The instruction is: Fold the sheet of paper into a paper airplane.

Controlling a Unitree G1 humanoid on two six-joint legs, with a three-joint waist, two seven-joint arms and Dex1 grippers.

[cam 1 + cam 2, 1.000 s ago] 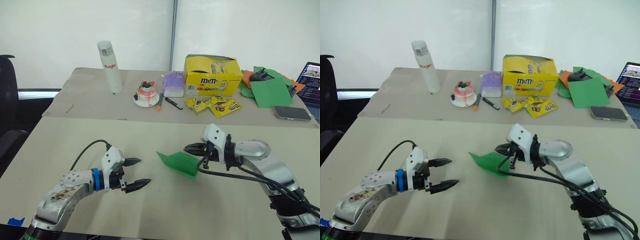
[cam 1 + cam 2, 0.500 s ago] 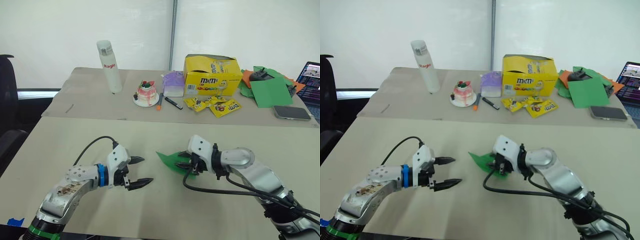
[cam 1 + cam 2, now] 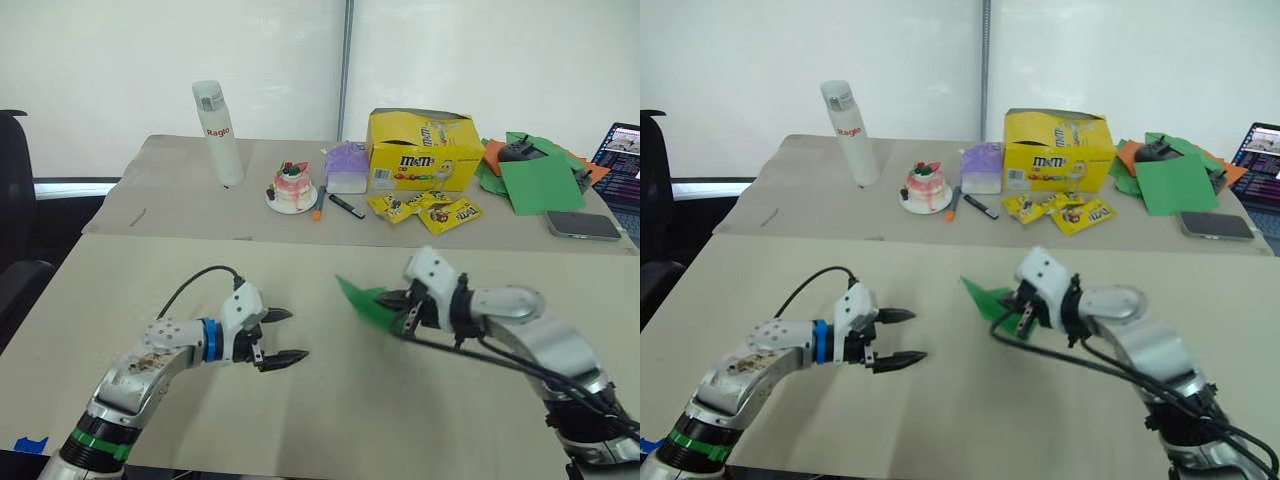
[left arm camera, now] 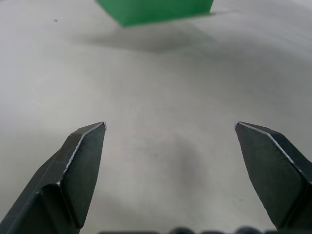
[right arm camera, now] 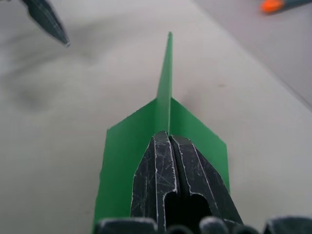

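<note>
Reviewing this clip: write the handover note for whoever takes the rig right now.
Right claw: shut on the paper airplane, held just above the near table.
Left claw: open, holding nothing, low over the table, pointing toward the plane.
Done: the green paper is already folded into a layered shape with wings and a centre keel.
Left: judge whether the folds need any finishing, then set it down or hand it over.

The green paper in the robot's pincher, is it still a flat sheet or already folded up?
Folded. The paper airplane shows two flaps spreading sideways and a thin upright ridge running forward, pinched in the shut right gripper above the table.
</note>
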